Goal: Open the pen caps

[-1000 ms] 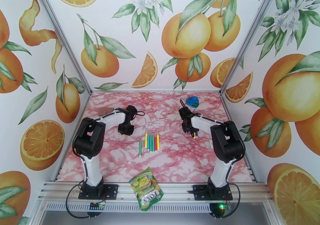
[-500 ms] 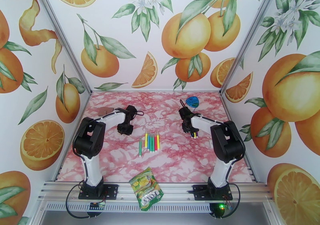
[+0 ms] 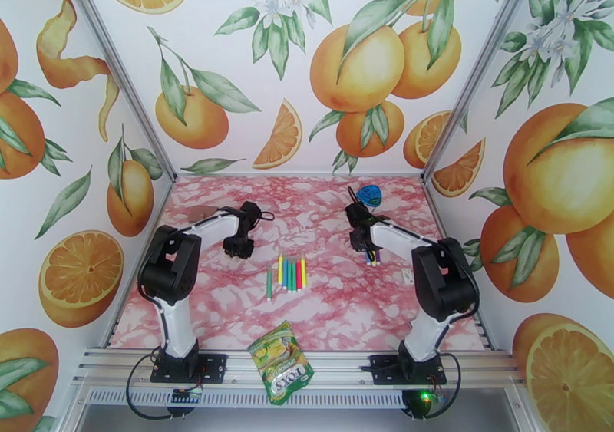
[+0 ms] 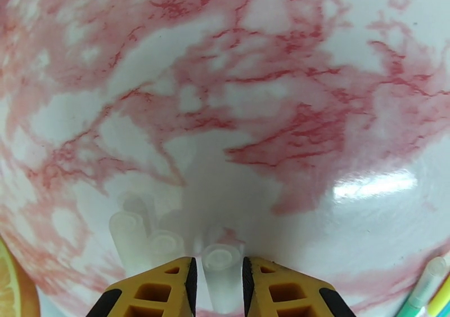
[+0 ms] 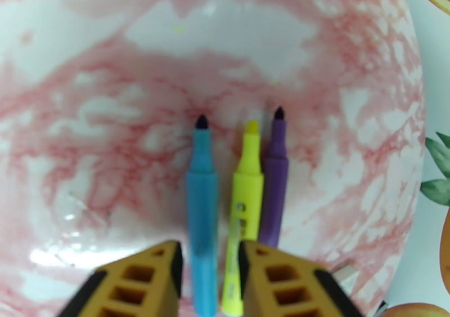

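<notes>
- Left gripper (image 4: 217,264) straddles a clear pen cap (image 4: 220,255) beside two other caps (image 4: 130,231) on the desk (image 4: 281,87).
- Right gripper (image 5: 209,251), spread, straddles the uncapped blue pen (image 5: 201,200); its arm still reaches in over the pens.

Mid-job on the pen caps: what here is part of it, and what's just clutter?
Job: row of pens; uncapped blue pen, yellow pen, purple pen; loose clear caps; clear cap between the fingers of the left gripper.
Lying about: snack packet; blue-lidded container; brown item.
</notes>
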`<state>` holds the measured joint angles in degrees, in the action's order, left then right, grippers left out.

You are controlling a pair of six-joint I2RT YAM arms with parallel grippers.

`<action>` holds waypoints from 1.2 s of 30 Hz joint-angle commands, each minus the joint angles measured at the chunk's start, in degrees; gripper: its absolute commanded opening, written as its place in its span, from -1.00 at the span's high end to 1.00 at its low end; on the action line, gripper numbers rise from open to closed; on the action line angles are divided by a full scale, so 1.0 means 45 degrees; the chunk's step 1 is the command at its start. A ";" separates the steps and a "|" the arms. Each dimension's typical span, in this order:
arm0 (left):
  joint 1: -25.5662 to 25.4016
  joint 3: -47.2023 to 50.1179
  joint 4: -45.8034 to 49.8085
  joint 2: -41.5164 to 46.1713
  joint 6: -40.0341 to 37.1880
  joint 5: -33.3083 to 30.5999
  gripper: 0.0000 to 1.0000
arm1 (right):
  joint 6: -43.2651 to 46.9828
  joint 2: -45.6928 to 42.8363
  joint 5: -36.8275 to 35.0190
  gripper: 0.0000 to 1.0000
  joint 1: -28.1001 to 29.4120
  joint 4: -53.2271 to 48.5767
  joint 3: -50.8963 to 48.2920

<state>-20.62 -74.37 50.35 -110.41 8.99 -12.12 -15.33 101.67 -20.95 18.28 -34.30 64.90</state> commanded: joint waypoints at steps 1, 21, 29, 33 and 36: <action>0.0051 -0.0216 -0.0147 0.0972 0.0050 0.0652 0.41 | 0.0200 -0.0768 0.0334 0.29 0.0304 0.0231 -0.0232; 0.0113 0.1078 -0.2837 0.3901 0.0284 0.2326 -0.33 | -0.0697 -0.2176 0.4734 0.13 0.2813 0.1880 -0.1028; 0.0208 0.1992 -0.4061 0.4842 0.0551 0.2508 -0.46 | -0.1306 -0.1830 0.5799 0.07 0.3425 0.2413 -0.1337; 0.0211 0.2316 -0.4547 0.5057 0.0558 0.2448 -0.47 | -0.1533 -0.1440 0.6218 0.05 0.3800 0.2699 -0.1337; 0.0246 0.2459 -0.4815 0.5245 0.0560 0.2437 -0.48 | -0.1602 -0.1073 0.6306 0.04 0.4113 0.2749 -0.1184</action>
<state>-19.88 -64.20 32.18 -89.34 10.59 -1.50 -21.06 94.78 5.19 35.57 -23.66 59.44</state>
